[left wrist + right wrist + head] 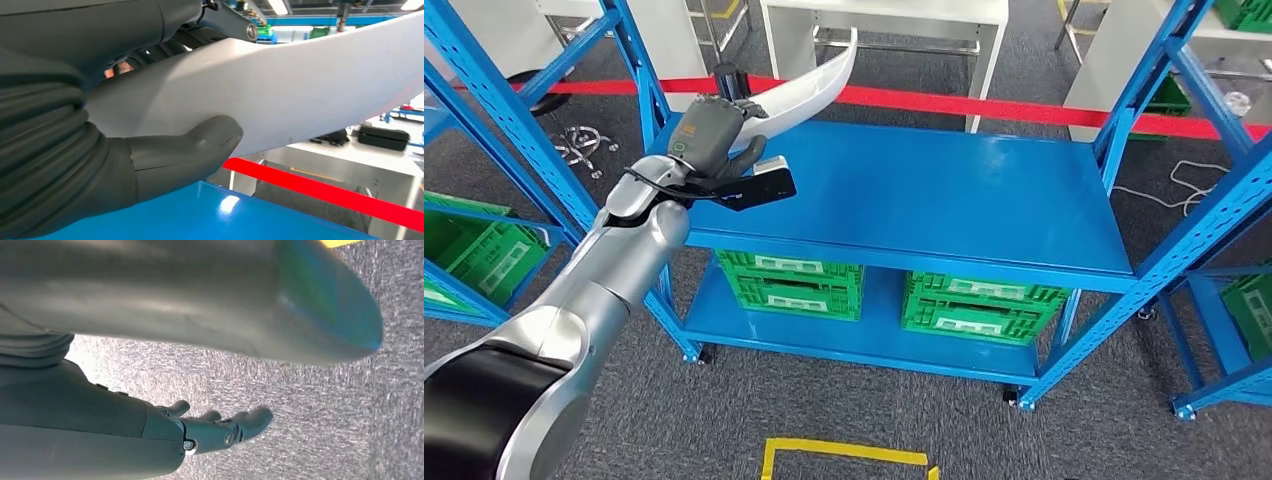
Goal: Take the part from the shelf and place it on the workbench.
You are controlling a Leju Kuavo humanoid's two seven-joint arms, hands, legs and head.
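The robot's left hand (712, 135) holds a long white curved part (816, 82), with its fingers wrapped around one end. Up close, the thick grey thumb (192, 150) presses on the smooth white side of the part (280, 95). The part is in the air above the blue shelf (944, 195), over its back left corner, and it does not touch the shelf top. Its thin pointed end sticks up and away from the shelf, past the red tape strung up behind the shelf. Under the shelf top, on the lower board, sit two stacks of green crates (869, 290) side by side. Behind the shelf stands a white table (894, 20). More blue racks stand on both sides of the shelf. In front of the shelf there is yellow tape (844, 455) on the grey carpet. The robot's right hand (220, 427) hangs down over the grey carpet. Its fingers are stretched out and a little apart, and there is nothing in it.
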